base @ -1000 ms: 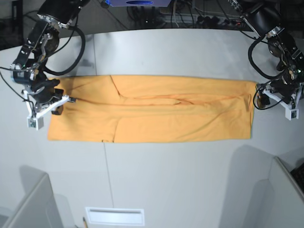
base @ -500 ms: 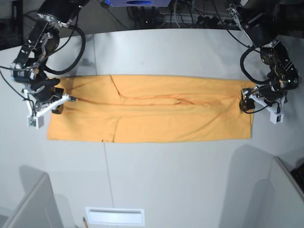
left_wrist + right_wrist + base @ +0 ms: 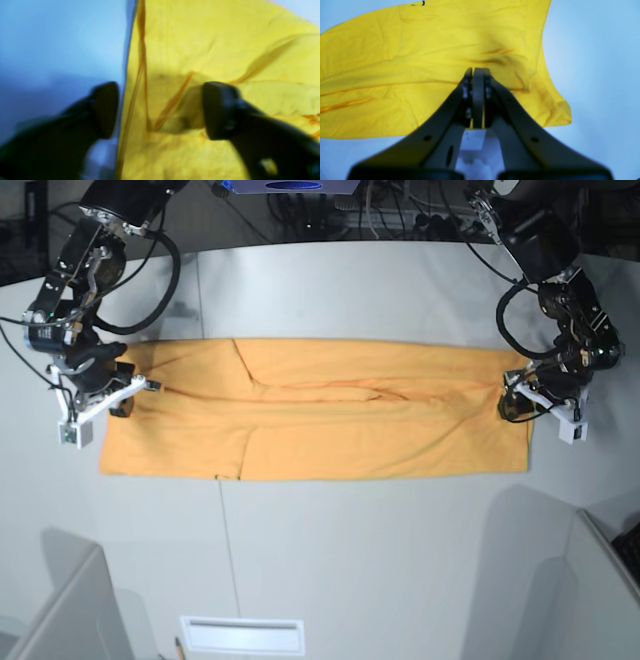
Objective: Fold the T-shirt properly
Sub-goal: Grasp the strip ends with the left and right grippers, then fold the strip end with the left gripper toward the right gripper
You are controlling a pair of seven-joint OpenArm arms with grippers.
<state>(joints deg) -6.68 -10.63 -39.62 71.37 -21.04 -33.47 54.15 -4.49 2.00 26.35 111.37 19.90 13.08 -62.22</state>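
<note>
Orange T-shirt (image 3: 320, 410) flat | left hand (image 3: 160, 110) straddles edge, unclenched | right hand (image 3: 478, 72) shut empty above cloth

grey table (image 3: 350, 550); white vent plate (image 3: 242, 635), cables (image 3: 400, 215)
</note>
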